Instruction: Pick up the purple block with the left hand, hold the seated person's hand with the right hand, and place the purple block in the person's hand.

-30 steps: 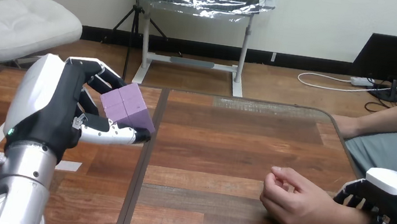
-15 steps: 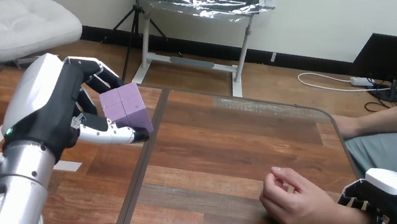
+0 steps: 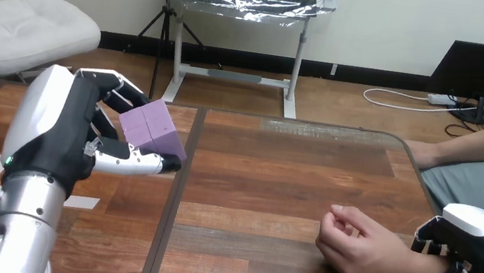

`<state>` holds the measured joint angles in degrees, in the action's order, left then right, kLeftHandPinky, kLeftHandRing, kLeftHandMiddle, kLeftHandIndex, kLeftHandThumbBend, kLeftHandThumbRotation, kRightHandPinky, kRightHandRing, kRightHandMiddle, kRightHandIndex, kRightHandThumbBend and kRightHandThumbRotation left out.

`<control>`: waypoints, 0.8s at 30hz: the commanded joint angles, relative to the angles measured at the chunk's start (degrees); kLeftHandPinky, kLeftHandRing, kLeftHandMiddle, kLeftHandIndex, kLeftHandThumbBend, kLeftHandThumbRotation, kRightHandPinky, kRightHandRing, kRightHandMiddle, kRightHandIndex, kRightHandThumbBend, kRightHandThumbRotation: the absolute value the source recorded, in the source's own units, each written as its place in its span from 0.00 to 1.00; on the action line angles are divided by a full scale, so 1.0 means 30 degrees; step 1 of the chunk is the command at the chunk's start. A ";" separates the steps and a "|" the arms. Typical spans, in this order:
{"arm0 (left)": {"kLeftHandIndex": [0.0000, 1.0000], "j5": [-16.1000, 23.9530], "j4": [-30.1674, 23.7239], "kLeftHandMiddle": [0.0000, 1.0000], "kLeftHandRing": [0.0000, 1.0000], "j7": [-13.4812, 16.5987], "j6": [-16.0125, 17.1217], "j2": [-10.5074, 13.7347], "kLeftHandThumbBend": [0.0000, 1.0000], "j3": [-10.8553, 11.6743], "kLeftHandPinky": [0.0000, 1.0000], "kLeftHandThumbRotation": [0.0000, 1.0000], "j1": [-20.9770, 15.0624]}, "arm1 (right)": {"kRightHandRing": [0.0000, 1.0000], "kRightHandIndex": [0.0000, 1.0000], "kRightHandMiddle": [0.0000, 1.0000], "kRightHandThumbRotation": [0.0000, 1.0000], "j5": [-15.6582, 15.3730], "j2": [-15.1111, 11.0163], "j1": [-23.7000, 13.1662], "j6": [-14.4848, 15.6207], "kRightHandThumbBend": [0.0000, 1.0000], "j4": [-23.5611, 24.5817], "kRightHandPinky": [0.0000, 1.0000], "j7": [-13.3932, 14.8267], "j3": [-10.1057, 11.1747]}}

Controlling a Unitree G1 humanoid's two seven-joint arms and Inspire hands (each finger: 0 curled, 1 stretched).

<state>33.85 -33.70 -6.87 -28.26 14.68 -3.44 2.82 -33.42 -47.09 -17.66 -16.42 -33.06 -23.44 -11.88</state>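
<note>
Currently: left hand (image 3: 64, 133) up off the worktop (image 3: 277, 170) at 9 o'clock, thumb below and fingers above clamped on the purple block (image 3: 154, 131), which sits tilted, one corner pointing toward 4 o'clock. Right hand (image 3: 478, 241) low at 4 o'clock, fingers and thumb curled round the person's wrist (image 3: 420, 269). The person's hand (image 3: 359, 249) rests on the boards at 5 o'clock, loosely fisted, well apart from the block.

Step in hand, as I judge it: carry the block across to that hand.
- Travel toward 4 o'clock, with the block kept clear of the boards.
- The palm is closed; delivery needs it turned up and open first. The wrist grip should steady, not squeeze.
- Lower until the block bears on the palm, then loosen thumb and fingers together.

Materials:
- Block: matte purple cube, crisp edges, faint seams quartering its faces; probably light and rigid, with flat faces suited to a pinch.
- Worktop: glossy mixed-tone wood planks, dark joints, rounded far corner.
- Hands: hard white shells over black.
</note>
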 commanded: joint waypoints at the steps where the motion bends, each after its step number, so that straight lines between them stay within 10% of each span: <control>1: 0.43 -0.0338 0.0256 0.37 0.30 0.0071 0.0444 -0.0053 0.69 0.0248 0.22 0.00 -0.1085 | 0.25 0.53 0.36 0.09 0.0502 0.0609 0.0021 0.0012 0.92 -0.0943 0.17 -0.0336 -0.0442; 24: 0.44 -0.3542 0.5057 0.39 0.35 0.0337 0.3141 0.0253 0.67 0.0820 0.28 0.00 -0.2800 | 0.35 0.49 0.44 0.08 0.2003 0.1278 -0.1115 -0.1139 0.79 -0.1784 0.27 0.0141 -0.0239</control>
<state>24.31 -22.29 -6.84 -21.51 14.80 -1.73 0.14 -28.97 -47.02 -19.61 -19.53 -36.43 -23.32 -11.65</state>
